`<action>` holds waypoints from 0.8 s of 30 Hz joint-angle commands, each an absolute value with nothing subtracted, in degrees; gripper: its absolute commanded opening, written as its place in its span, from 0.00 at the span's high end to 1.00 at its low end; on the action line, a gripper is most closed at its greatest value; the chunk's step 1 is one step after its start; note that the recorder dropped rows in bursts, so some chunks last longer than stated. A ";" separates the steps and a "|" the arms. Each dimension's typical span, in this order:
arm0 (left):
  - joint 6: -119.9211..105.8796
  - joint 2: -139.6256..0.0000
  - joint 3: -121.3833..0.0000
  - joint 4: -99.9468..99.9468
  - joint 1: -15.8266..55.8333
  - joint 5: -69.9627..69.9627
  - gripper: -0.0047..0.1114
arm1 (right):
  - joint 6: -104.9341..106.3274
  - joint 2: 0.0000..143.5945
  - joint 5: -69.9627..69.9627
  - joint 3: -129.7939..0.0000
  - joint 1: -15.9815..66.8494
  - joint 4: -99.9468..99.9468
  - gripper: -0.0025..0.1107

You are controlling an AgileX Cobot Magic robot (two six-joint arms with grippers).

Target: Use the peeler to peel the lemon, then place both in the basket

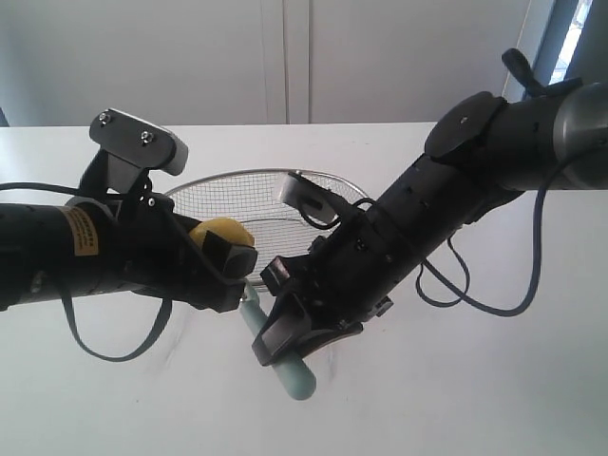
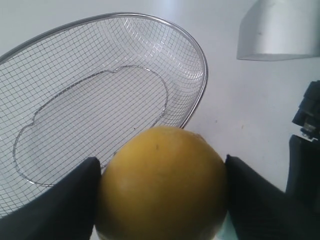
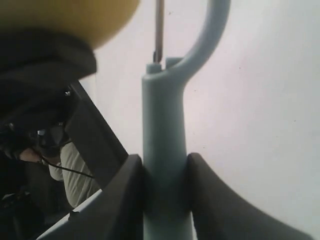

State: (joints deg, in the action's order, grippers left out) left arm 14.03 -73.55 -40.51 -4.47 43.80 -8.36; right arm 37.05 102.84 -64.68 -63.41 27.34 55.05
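In the exterior view, left of centre, most of the lemon (image 1: 220, 232) is covered by the left tool (image 1: 220, 249). Only a yellow cap shows above the dark fingers. The left wrist view shows it plainly: the tool's two black fingers (image 2: 65, 200) press against opposite sides of the lemon (image 2: 162, 182), which is held clear of the white desk (image 1: 456, 380).

The right tool (image 1: 285, 337), low in the centre, is clamped on the pale teal handle of the peeler (image 1: 296, 378). The handle's end pokes out below the tool, while the blade head is hidden behind the left tool. In the right wrist view the peeler (image 3: 162, 150) sits tight between both fingers (image 3: 120, 200), and its curved head runs out of frame beside the lemon (image 3: 75, 15). Whether blade and skin touch cannot be told.

Behind both arms stands the wire mesh basket (image 1: 237, 195), its near side blocked by them. A black cable (image 1: 494, 304) loops under the right arm.
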 commanded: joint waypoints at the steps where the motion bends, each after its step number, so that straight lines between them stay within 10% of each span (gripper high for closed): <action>1: 14.18 -73.32 -40.41 -4.82 44.12 -8.91 0.96 | 37.23 102.45 -64.69 -63.26 26.00 55.94 0.98; 24: 13.27 -73.32 -40.41 -4.82 44.12 -8.91 0.96 | 38.76 90.79 -66.79 -62.72 13.01 55.54 0.98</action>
